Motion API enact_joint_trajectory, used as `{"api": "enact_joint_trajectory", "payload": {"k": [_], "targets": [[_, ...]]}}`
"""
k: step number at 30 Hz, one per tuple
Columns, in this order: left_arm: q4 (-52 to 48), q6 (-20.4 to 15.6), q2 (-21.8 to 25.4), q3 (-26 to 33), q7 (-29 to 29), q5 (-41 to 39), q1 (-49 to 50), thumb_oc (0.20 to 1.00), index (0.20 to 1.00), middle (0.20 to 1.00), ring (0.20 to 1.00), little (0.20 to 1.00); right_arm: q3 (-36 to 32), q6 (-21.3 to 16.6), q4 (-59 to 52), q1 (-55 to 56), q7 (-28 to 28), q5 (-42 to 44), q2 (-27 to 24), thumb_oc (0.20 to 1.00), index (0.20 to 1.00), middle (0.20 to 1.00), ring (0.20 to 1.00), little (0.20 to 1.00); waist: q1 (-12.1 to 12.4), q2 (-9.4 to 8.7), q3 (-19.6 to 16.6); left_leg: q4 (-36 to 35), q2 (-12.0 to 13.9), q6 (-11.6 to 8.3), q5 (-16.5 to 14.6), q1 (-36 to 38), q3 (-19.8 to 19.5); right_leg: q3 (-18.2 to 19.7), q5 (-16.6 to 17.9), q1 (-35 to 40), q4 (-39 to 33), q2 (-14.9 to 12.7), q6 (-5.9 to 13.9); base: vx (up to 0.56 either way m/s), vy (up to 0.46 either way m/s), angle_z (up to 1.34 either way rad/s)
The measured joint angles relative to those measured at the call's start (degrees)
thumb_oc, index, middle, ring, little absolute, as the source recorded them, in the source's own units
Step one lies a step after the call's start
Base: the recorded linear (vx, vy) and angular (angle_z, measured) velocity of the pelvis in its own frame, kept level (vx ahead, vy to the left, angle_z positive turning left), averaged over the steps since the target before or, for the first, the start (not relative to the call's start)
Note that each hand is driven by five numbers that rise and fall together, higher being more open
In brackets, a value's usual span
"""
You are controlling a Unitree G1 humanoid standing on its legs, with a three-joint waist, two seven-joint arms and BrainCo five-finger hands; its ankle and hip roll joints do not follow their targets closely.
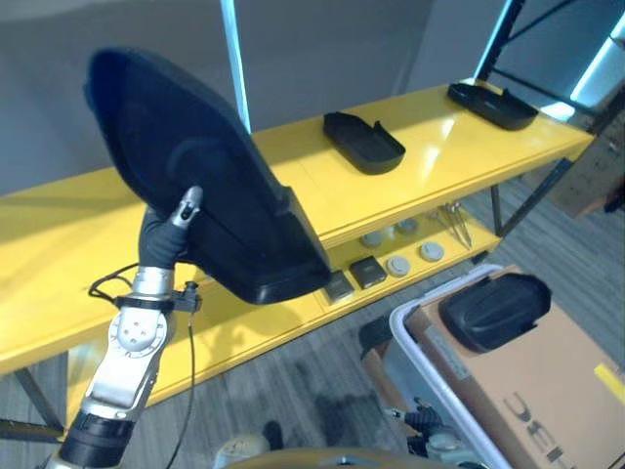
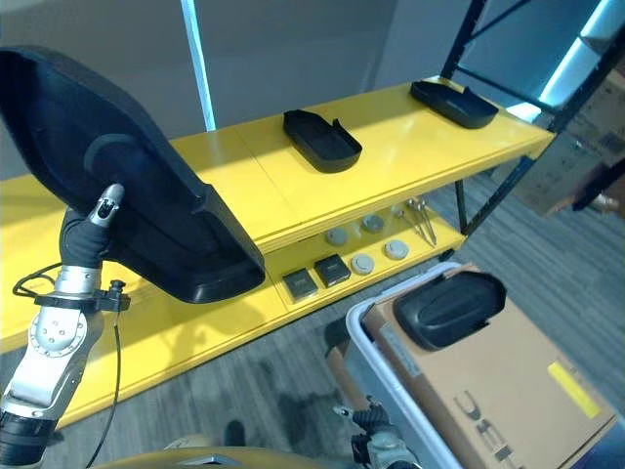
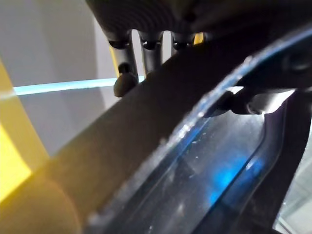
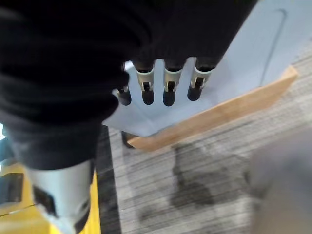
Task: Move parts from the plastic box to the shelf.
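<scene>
I have the left hand (image 1: 181, 217) up in front of the head camera, its fingers (image 3: 127, 78) clamped over the edge of a large black part (image 1: 195, 166), thumb on the inner face as the left wrist view shows it, so the part is carried in the air, over the near left stretch of the yellow shelf (image 1: 430, 147). The part's long axis runs on a slant from upper left down toward the lower right, its lower end hanging above the front lip of the top board. Two more black parts (image 1: 363, 142) already lie further right on that board, well apart from each other, so the bare board just beyond and below my load looks to me like the place to lay it. The right hand (image 4: 165, 90) hangs low beside the plastic box (image 2: 386, 347), fingers loosely straight and holding nothing. Another black part (image 2: 449, 308) rests on the cardboard inside the box. The left hand alone is placed for the set-down.
</scene>
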Motion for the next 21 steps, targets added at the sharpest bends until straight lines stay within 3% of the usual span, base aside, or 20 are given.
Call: {"api": "enact_joint_trajectory", "payload": {"k": [1, 2, 3, 4, 5, 6, 7, 8, 9, 13, 16, 19, 20, 21], "targets": [[0.2, -0.31, 1.44, -0.84, 0.39, -0.01, -2.48, 0.2, 0.2, 0.2, 0.2, 0.2, 0.64, 0.47, 0.16, -0.8, -0.12, 0.06, -0.88, 1.0, 1.0, 1.0, 1.0, 1.0, -0.85, 0.67, 0.93, 0.47, 0.56, -0.15, -0.29, -1.97, -1.28, 16.77, -3.48, -5.02, -6.56, 8.73, -0.91, 0.1, -0.243, 0.54], [0.58, -0.47, 2.27, -0.9, -0.1, 0.06, -3.09, 0.2, 0.2, 0.2, 0.2, 0.2, 0.74, 0.56, 0.41, -0.48, -0.05, 0.04, -0.98, 1.0, 1.0, 1.0, 1.0, 1.0, -0.26, 0.39, 1.17, -0.43, 0.4, -0.99, 0.53, -2.37, -1.87, 18.61, -4.8, -6.89, -10.45, 11.21, -1.69, 0.1, -0.3, 0.35], [1.04, -0.47, 2.83, -0.92, -0.14, 0.03, -3.14, 0.2, 0.2, 0.2, 0.2, 0.2, 1.16, 0.53, 0.46, 0.12, 0.0, 0.04, -0.93, 1.0, 1.0, 1.0, 1.0, 1.0, -0.1, 0.58, 1.67, -0.71, 0.79, -1.56, 0.93, -3.1, -2.56, 21.92, -5.54, -7.55, -17.28, 14.54, -3.77, 0.18, -0.214, 0.32], [1.77, -0.47, 2.98, -1.12, -0.39, -0.02, -3.48, 0.2, 0.2, 0.2, 0.2, 0.2, 1.71, 0.53, 0.23, 0.06, 0.06, 0.03, -0.89, 1.0, 1.0, 1.0, 1.0, 1.0, -0.53, 0.72, 1.99, -0.76, 0.8, -1.94, 1.23, -3.85, -4.1, 22.93, -5.08, -7.46, -22.35, 16.61, -4.21, 0.19, -0.162, 0.89], [4.09, -0.45, 2.42, -1.43, -1.15, -0.04, -4.47, 0.2, 0.2, 0.2, 0.2, 0.2, 1.67, 0.24, 0.63, 1.3, 0.26, 0.64, -0.62, 1.0, 1.0, 1.0, 1.0, 1.0, -1.76, 0.74, 2.32, -0.64, 0.69, -2.52, 2.01, -5.46, -8.11, 27.2, -2.78, -7.99, -30.98, 21.37, -4.96, 0.19, -0.15, 1.35], [5.38, -0.35, 2.0, -1.6, -1.26, -0.11, -5.15, 0.2, 0.2, 0.2, 0.2, 0.2, 1.69, 0.25, 1.15, 1.1, 0.35, 1.14, -0.47, 1.0, 1.0, 1.0, 1.0, 1.0, -2.87, 0.93, 2.45, -0.6, 0.61, -2.29, 2.17, -6.4, -10.76, 31.86, -1.22, -7.98, -34.0, 23.73, -4.9, 0.18, -0.172, 1.56], [5.86, -0.3, 2.02, -1.78, -1.26, -0.11, -5.5, 0.2, 0.2, 0.2, 0.2, 0.2, 1.66, 0.27, 1.35, 0.99, 0.32, 1.23, -0.26, 1.0, 1.0, 1.0, 1.0, 1.0, -4.01, 0.54, 2.51, -1.09, 0.27, -2.19, 2.73, -6.6, -12.1, 33.03, 0.21, -8.15, -35.94, 24.58, -4.69, 0.18, -0.215, 1.56], [5.86, -0.3, 1.93, -2.11, -1.61, -0.11, -4.76, 0.2, 0.2, 0.2, 0.2, 0.2, 1.55, 0.51, 2.86, 1.8, 0.4, 1.42, -0.02, 1.0, 1.0, 1.0, 1.0, 1.0, -3.85, -0.47, 2.47, -2.26, -0.39, -2.72, 3.63, -6.12, -13.68, 34.15, 5.65, -7.47, -36.66, 24.78, -6.4, 0.16, -0.223, 1.25], [5.21, -0.31, 1.75, -2.07, -1.91, -0.25, -3.1, 0.2, 0.2, 0.2, 0.2, 0.2, 1.82, 0.73, 3.61, 2.22, 0.47, 1.95, 0.04, 1.0, 1.0, 1.0, 1.0, 1.0, -3.6, -0.81, 2.48, -2.34, -0.55, -2.97, 3.54, -5.45, -14.71, 33.39, 7.94, -6.36, -38.02, 24.76, -7.55, 0.16, -0.216, 0.85], [-0.35, -0.34, 1.6, -0.65, -2.48, -1.49, 4.08, 0.2, 0.2, 0.2, 0.2, 0.2, 3.58, 1.25, 3.1, 1.64, 1.05, 2.2, -0.63, 1.0, 1.0, 1.0, 1.0, 1.0, -1.37, -0.18, 2.18, -2.41, 2.1, -4.9, 2.62, -4.65, -15.15, 30.73, 10.04, -2.89, -42.37, 27.2, -9.75, 0.15, -0.178, 0.13], [-1.11, -0.34, 1.21, -0.17, -2.53, -1.79, 5.06, 0.2, 0.2, 0.2, 0.2, 0.2, 4.41, 1.27, 1.13, -0.12, 1.92, 2.21, -1.54, 1.0, 1.0, 1.0, 1.0, 1.0, -0.93, 0.48, 1.26, -2.18, 4.27, -6.65, 1.76, -3.78, -16.95, 28.87, 8.41, -0.68, -42.4, 29.51, -11.53, 0.14, -0.183, 0.24], [-1.82, -0.33, 0.95, -0.12, -2.59, -1.79, 4.88, 0.2, 0.2, 0.2, 0.2, 0.2, 7.52, 1.23, 1.01, -0.76, 1.97, 2.17, -1.69, 1.0, 1.0, 1.0, 1.0, 1.0, -0.2, 0.59, 1.24, 3.49, 4.07, -8.31, 1.13, -7.16, -18.6, 25.73, 7.51, 0.04, -42.01, 30.0, -12.63, 0.05, -0.083, 0.68], [-1.21, -0.33, 0.08, -0.33, -2.87, -1.85, 3.3, 0.2, 0.2, 0.2, 0.2, 0.2, 8.45, 1.31, 1.93, -1.5, 2.04, 1.69, -1.59, 1.0, 1.0, 1.0, 1.0, 1.0, 0.11, -0.5, 1.59, 11.05, 1.75, -11.02, 3.34, -12.98, -18.1, 21.46, 7.39, -0.03, -42.0, 27.91, -13.35, 0.13, -0.045, 0.88], [-1.21, -0.33, 0.08, -0.33, -2.87, -1.85, 3.3, 0.2, 0.2, 0.2, 0.2, 0.2, 8.45, 1.31, 1.93, -1.5, 2.04, 1.69, -1.59, 1.0, 1.0, 1.0, 1.0, 1.0, 0.11, -0.5, 1.59, 11.05, 1.75, -11.02, 3.34, -12.98, -18.1, 21.46, 7.39, -0.03, -42.0, 27.91, -13.35, 0.11, -0.011, 1.33]]}}
